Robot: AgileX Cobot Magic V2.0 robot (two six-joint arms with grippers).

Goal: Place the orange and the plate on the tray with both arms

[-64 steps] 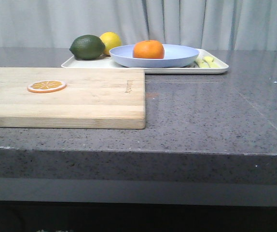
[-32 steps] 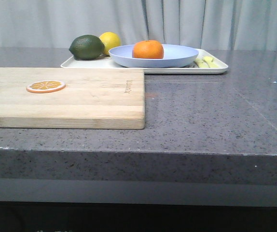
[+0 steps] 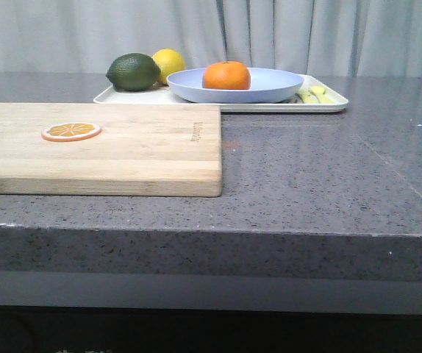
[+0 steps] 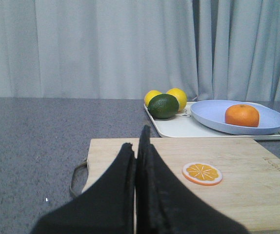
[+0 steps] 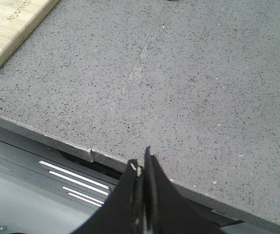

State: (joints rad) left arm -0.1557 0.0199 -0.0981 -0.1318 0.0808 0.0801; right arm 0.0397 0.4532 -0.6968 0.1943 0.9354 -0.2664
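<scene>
The orange [image 3: 226,75] sits in the pale lavender-blue plate [image 3: 270,88], and the plate rests on the cream-white tray [image 3: 328,105] at the back of the grey counter. The left wrist view shows the same: orange [image 4: 242,115], plate [image 4: 208,117], tray [image 4: 179,127]. My left gripper [image 4: 136,144] is shut and empty above the near end of the wooden cutting board [image 4: 237,195], well short of the tray. My right gripper [image 5: 141,163] is shut and empty at the counter's front edge. Neither gripper shows in the front view.
A dark green lime [image 3: 133,71] and a yellow lemon [image 3: 170,63] lie on the tray's left end, pale yellow pieces [image 3: 315,94] on its right end. A flat orange slice [image 3: 71,131] lies on the cutting board [image 3: 123,154]. Grey curtains hang behind.
The picture shifts by a pixel or two between frames; the orange, plate and tray keep their places.
</scene>
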